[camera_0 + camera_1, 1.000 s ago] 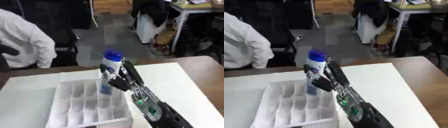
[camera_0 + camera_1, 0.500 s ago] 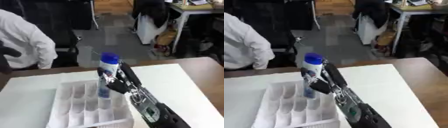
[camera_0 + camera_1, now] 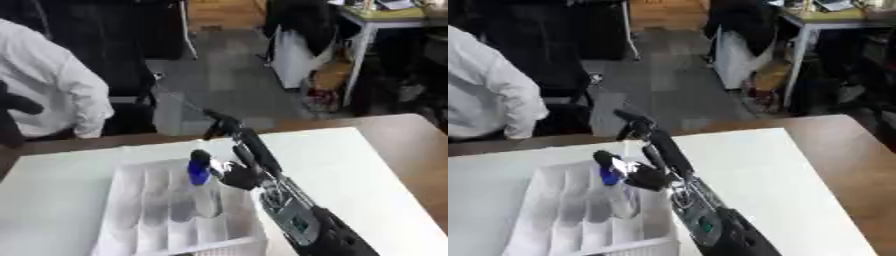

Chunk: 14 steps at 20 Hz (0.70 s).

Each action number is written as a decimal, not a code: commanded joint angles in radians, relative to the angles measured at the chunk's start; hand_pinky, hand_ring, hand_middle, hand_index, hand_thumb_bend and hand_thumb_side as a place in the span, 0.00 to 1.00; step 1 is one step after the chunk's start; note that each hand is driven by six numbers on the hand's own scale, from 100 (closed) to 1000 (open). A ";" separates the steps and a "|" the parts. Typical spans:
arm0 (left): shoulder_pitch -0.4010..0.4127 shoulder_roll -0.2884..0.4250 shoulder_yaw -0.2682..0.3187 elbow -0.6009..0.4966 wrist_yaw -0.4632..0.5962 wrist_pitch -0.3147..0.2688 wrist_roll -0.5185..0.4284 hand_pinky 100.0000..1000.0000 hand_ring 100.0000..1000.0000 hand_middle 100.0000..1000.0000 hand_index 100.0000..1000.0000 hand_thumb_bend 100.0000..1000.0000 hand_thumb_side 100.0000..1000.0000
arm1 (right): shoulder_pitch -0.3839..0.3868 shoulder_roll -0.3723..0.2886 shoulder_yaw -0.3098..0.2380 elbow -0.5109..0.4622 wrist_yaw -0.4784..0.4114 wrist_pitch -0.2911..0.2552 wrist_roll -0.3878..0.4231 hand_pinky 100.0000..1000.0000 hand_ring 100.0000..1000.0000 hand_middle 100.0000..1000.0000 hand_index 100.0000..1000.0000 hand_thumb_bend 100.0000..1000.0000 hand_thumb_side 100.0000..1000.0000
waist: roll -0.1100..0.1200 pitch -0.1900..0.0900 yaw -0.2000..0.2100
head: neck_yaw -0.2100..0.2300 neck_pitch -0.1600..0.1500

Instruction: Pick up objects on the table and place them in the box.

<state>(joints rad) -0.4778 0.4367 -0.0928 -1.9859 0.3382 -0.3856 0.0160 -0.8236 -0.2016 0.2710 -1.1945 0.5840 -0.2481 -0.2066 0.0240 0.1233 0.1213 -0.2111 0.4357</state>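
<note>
Right now the broad white table (image 3: 367, 165) fills the lower part of my view, with a brown wooden edge showing along its far and right sides. On it, towards my left, sits the white plastic box (image 3: 131, 210), split by thin walls into a grid of small compartments.

My right arm comes up from the lower right, black with a silver joint, and reaches over the box's right-hand compartments. My right hand (image 3: 241, 172) hangs above the box's far half. Its fingers (image 3: 229, 131) are partly stretched out beyond the box's far rim, while the lower part of the hand is closed against the bottle, so I am pinching it on its right side.

That bottle is a pale, see-through plastic one with a dark blue cap (image 3: 199, 167). It leans inside the box, cap pointing up and away from me, its body (image 3: 203, 197) lying down into one of the middle-right compartments. I cannot tell whether its base touches the box floor.

My left hand shows only at the far left edge of my left eye's view.
</note>
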 commanded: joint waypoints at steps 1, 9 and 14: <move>-0.012 0.009 0.004 -0.014 -0.002 0.001 0.001 0.56 0.27 0.57 0.66 0.40 0.86 | -0.011 -0.005 -0.010 -0.004 0.016 0.007 -0.009 0.74 0.92 0.56 1.00 0.66 1.00 | 0.003 -0.015 0.000 | 0.008 -0.014; -0.011 0.011 0.003 -0.014 -0.002 0.001 0.000 0.56 0.27 0.57 0.66 0.40 0.86 | -0.007 -0.006 -0.012 -0.004 0.021 0.011 -0.017 0.73 0.90 0.55 1.00 0.66 1.00 | 0.003 -0.016 -0.002 | 0.010 -0.011; -0.007 0.013 0.004 -0.014 -0.004 0.001 0.001 0.56 0.27 0.57 0.66 0.40 0.86 | -0.002 -0.019 -0.019 -0.013 0.015 0.015 -0.031 0.72 0.90 0.54 1.00 0.65 1.00 | 0.003 -0.018 -0.006 | 0.011 -0.008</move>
<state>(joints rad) -0.4765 0.4367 -0.0929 -1.9859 0.3381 -0.3857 0.0160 -0.8154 -0.2036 0.2613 -1.1896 0.6008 -0.2328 -0.2312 0.0240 0.1231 0.1161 -0.2067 0.4357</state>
